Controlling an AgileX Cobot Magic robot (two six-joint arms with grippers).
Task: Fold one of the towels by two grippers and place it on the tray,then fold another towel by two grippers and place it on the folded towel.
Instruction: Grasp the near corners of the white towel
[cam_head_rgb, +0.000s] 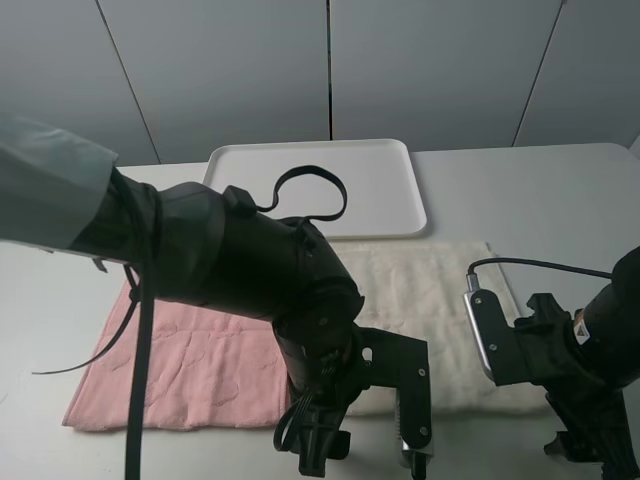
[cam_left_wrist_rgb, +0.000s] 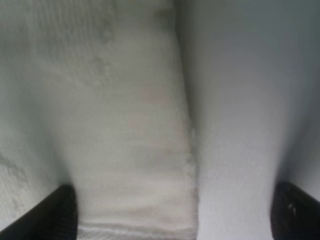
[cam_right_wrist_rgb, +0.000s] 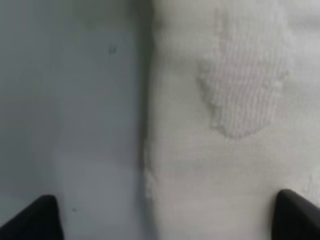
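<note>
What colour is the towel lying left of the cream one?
Pale pink; the pink towel shows best in the exterior high view.

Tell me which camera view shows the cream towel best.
The exterior high view: there the cream towel lies spread flat, mostly visible. Both wrist views show only a blurred close-up of one edge of it.

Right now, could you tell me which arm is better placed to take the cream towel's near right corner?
Right: the right fingers straddle the cream towel's edge at that corner, open. The left fingers hang over the opposite near corner, by the pink towel.
</note>
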